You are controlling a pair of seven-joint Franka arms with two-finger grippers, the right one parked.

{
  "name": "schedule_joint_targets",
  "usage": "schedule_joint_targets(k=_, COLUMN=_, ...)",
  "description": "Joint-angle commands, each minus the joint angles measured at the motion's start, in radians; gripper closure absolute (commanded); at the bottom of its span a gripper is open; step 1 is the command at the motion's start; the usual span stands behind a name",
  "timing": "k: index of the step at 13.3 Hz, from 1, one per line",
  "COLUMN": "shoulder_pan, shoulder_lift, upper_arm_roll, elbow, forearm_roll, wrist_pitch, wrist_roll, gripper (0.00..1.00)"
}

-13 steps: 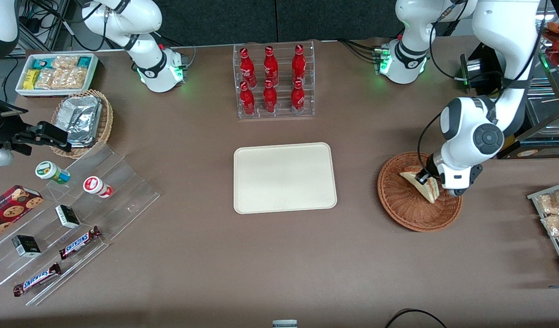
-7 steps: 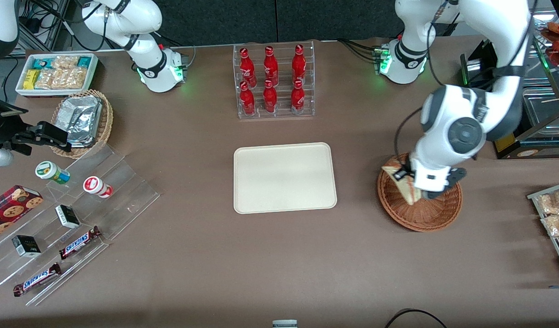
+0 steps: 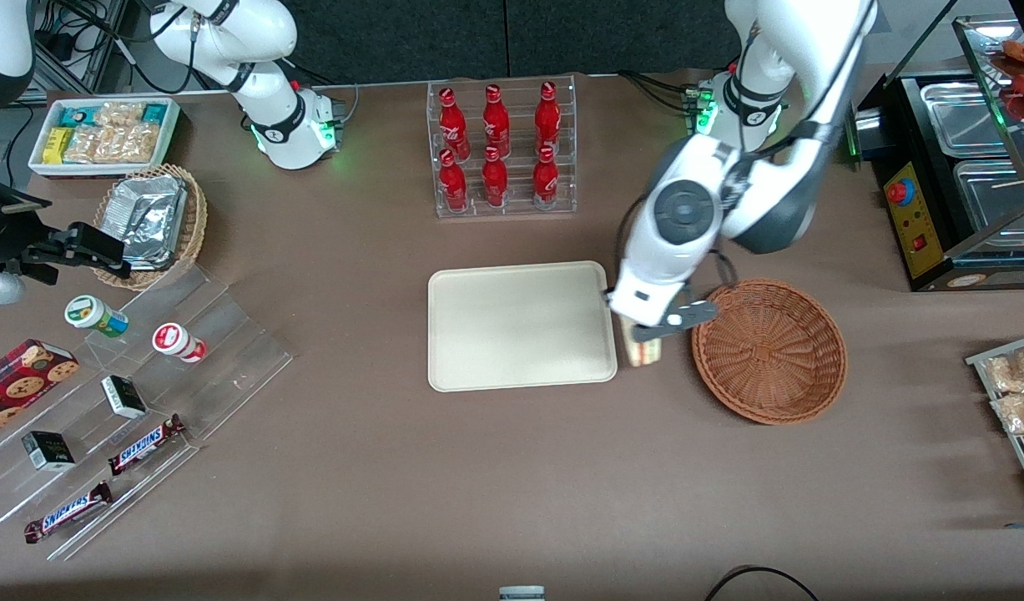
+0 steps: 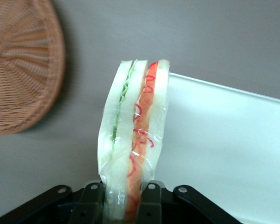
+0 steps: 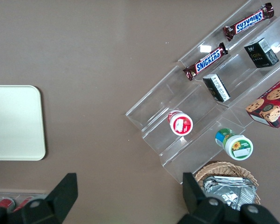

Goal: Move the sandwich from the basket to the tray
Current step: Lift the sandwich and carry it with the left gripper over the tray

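Gripper [image 4: 122,198] pinched on the sandwich [image 4: 132,140], fingers [image 4: 150,201] pressed against both bread faces. Sandwich carried in the air, clear of the basket [image 3: 769,351], edge-on over the strip of table between basket and tray [image 3: 520,325] (green filling on the basket's side, red-orange on the tray's). Seen from the front, sandwich [image 3: 645,351] peeking out beneath the wrist, just beside the tray's rim. Basket holding nothing. Rack of red bottles [image 3: 501,146] farther from the front camera than the tray.

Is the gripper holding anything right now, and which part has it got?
Yes. The gripper holds the sandwich, clamped across its bread faces at one end, between the basket and the tray.
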Motion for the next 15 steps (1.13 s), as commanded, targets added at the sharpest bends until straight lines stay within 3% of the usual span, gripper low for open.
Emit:
schedule_joint_targets(k=1, shoulder_pan=-0.097, shoulder_lift=0.141, upper_arm_roll=0.016, elbow=0.168, forearm_roll=0.016, wrist_pitch=-0.028, wrist_roll=-0.009, gripper=1.00)
schedule_joint_targets(k=12, shoulder_pan=-0.261, shoulder_lift=0.415, upper_arm_roll=0.024, elbow=0.416, forearm_roll=0.019, wrist_pitch=-0.024, wrist_roll=-0.064, gripper=1.00)
schedule_joint_targets(k=15, shoulder_pan=-0.272, shoulder_lift=0.439, upper_arm_roll=0.021, elbow=0.420, forearm_roll=0.081, wrist_pitch=-0.020, wrist_roll=-0.104, gripper=1.00)
